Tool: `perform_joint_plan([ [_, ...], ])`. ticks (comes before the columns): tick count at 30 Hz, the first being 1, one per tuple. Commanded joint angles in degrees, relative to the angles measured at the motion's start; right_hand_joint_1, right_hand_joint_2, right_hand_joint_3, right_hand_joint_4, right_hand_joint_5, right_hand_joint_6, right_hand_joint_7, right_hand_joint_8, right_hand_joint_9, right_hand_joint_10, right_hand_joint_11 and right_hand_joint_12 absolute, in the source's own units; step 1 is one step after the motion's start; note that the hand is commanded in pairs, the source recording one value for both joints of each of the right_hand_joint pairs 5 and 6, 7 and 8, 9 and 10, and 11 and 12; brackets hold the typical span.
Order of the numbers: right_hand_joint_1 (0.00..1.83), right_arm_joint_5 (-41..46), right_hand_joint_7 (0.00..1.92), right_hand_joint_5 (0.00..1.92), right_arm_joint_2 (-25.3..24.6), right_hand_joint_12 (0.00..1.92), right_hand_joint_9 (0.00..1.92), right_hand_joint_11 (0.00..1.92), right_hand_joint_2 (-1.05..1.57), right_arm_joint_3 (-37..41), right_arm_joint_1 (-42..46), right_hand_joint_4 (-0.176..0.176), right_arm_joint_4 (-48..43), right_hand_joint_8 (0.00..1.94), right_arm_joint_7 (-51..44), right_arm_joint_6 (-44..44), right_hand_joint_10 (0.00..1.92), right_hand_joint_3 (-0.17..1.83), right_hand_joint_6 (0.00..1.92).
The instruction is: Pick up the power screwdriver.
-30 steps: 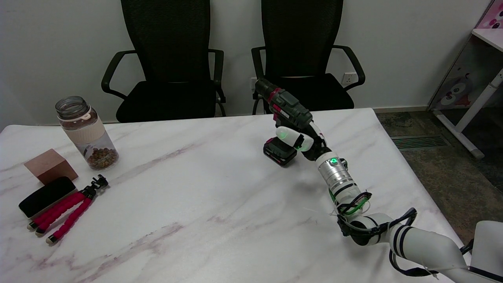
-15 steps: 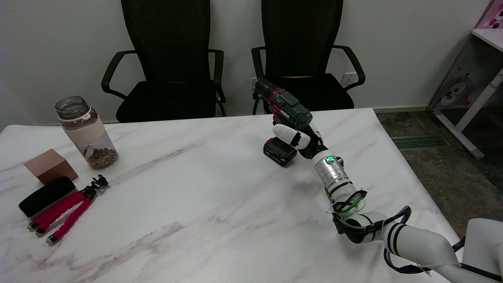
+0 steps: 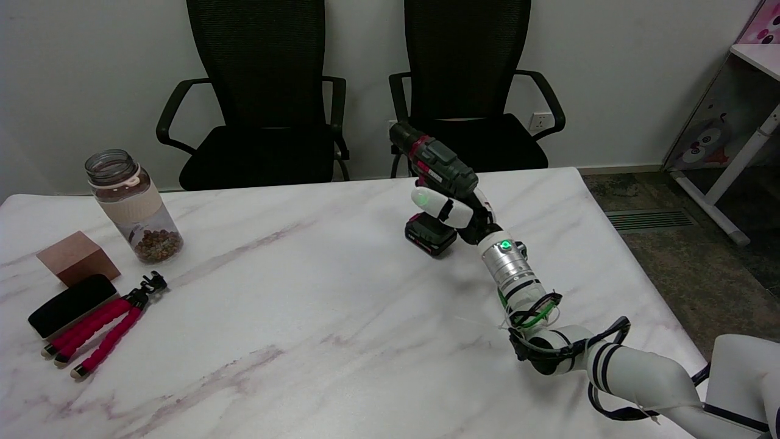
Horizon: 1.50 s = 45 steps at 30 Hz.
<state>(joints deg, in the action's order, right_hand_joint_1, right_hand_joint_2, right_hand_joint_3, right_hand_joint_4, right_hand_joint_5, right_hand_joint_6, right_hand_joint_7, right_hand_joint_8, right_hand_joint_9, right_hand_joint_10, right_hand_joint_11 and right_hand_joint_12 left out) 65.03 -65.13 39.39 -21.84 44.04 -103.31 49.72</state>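
Observation:
The power screwdriver (image 3: pixel 440 163), dark green and black with red trim, stands upright at the far right-middle of the marble table (image 3: pixel 292 305), its chuck pointing up and to the left. Its black battery base (image 3: pixel 429 235) is at the table surface; I cannot tell whether it still touches. My right hand (image 3: pixel 461 211) reaches in from the lower right and is open around the handle, with a white finger across the handle's front. The handle is mostly hidden by the hand.
At the far left stand a glass jar (image 3: pixel 131 207) of brown pellets, a brown block (image 3: pixel 78 258), a black case (image 3: pixel 70 305) and a red-legged mini tripod (image 3: pixel 103 335). Two black office chairs (image 3: pixel 262 97) stand behind the table's far edge.
My right hand has slid further left around the handle and is still open. The screwdriver has shifted slightly to the left with the hand.

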Motion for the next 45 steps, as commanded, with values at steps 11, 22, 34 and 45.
perform_joint_plan([
  [11, 0.92, 0.19, 0.09, 0.09, -0.88, 1.13, 0.87, 1.13, 0.39, -0.28, -0.75, -0.018, -0.8, 0.09, -0.05, -0.5, 0.87, 0.69, 0.09],
  [22, 0.92, 0.21, 0.18, 0.18, -1.05, 1.54, 1.35, 1.54, 0.58, -0.02, -0.75, -0.047, -0.8, 0.18, 0.12, -0.5, 1.35, 0.7, 0.18],
  [34, 0.92, 0.28, 1.14, 1.14, -1.05, 1.6, 1.4, 1.6, 0.7, -0.02, -1.1, 0.008, -0.71, 1.14, 0.13, -0.5, 1.4, 0.72, 1.14],
  [45, 0.87, -0.11, 1.43, 1.43, -0.58, 1.65, 1.56, 1.65, 0.78, -0.02, -1.65, 0.176, 0.61, 1.43, -0.23, -0.17, 1.56, 0.75, 1.43],
])
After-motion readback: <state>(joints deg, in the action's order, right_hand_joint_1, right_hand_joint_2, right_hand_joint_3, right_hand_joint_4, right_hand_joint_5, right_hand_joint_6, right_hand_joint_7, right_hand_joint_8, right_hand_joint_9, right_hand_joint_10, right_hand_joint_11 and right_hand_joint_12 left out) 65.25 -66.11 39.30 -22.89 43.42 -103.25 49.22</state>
